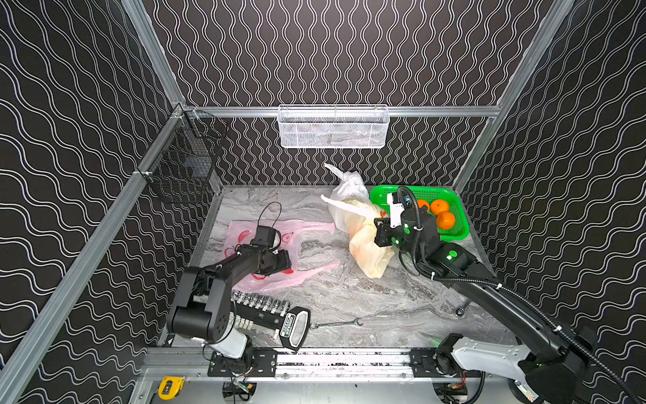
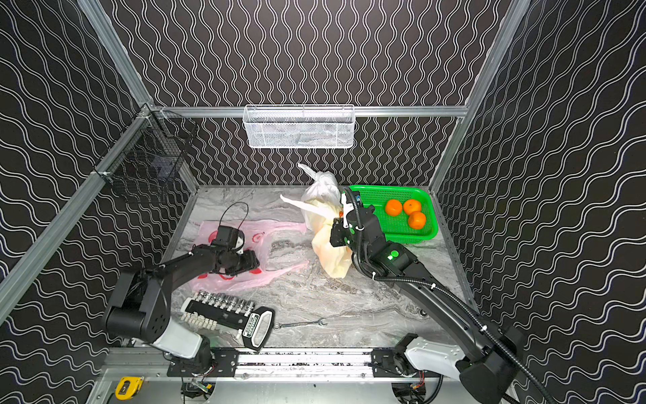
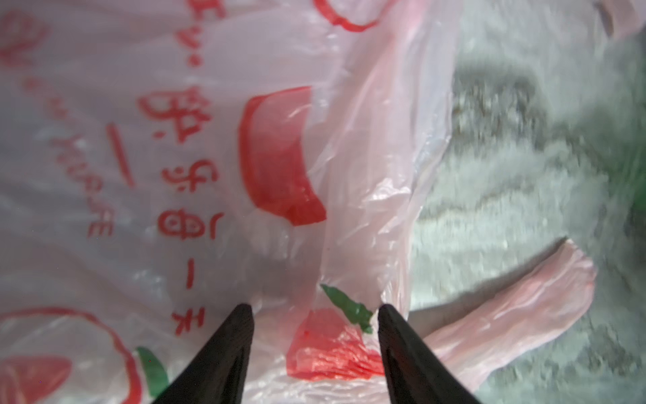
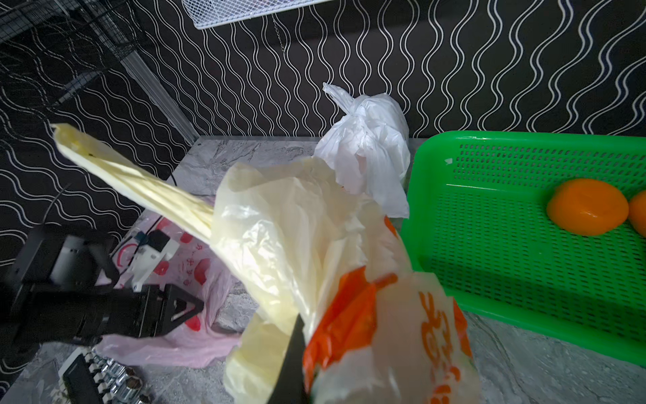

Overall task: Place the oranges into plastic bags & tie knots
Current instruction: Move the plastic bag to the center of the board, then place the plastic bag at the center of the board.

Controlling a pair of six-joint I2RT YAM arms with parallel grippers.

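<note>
Three oranges (image 2: 412, 206) sit in the green basket (image 2: 395, 227) at the table's (image 2: 349, 307) far right. Just left of it slumps the yellow bag (image 2: 332, 252), long axis near to far, one handle stretched far-left. The right gripper (image 4: 299, 328) is pinched tight on its plastic. A knotted white bag (image 2: 323, 190) stands behind. The pink bag (image 3: 367, 122) lies flat at left, handles pointing right, under the half-spread left gripper (image 3: 316, 311).
</note>
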